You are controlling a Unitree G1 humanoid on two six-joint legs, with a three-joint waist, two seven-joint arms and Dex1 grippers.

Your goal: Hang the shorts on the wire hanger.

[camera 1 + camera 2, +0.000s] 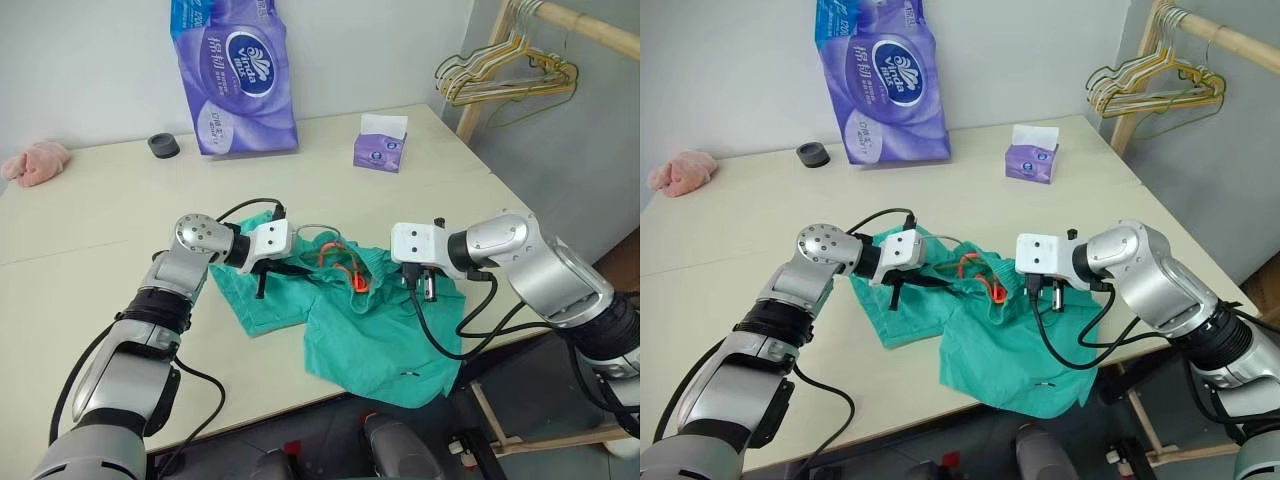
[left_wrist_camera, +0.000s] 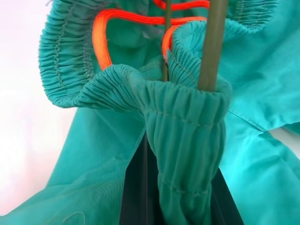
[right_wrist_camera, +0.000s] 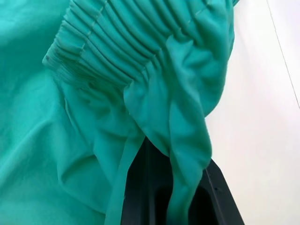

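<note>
The teal shorts (image 1: 380, 345) lie crumpled near the table's front edge, with the orange drawstring (image 1: 345, 268) on top and one leg drooping over the edge. My left gripper (image 1: 262, 283) is shut on a fold of the gathered waistband (image 2: 187, 122) at its left end. The thin grey wire hanger (image 2: 213, 47) runs down into that same fold, and its loop (image 1: 318, 230) shows above the waistband. Whether the fingers also pinch the wire is hidden by cloth. My right gripper (image 1: 421, 286) is shut on the waistband's right end, with cloth (image 3: 187, 140) draped between its black fingers (image 3: 140, 187).
At the back of the table stand a purple tissue pack (image 1: 235, 75) and a small purple tissue box (image 1: 380, 148). A black round lid (image 1: 163, 145) and a pink cloth lump (image 1: 38, 160) lie far left. Gold and green hangers (image 1: 505, 80) hang on a wooden rack at the right.
</note>
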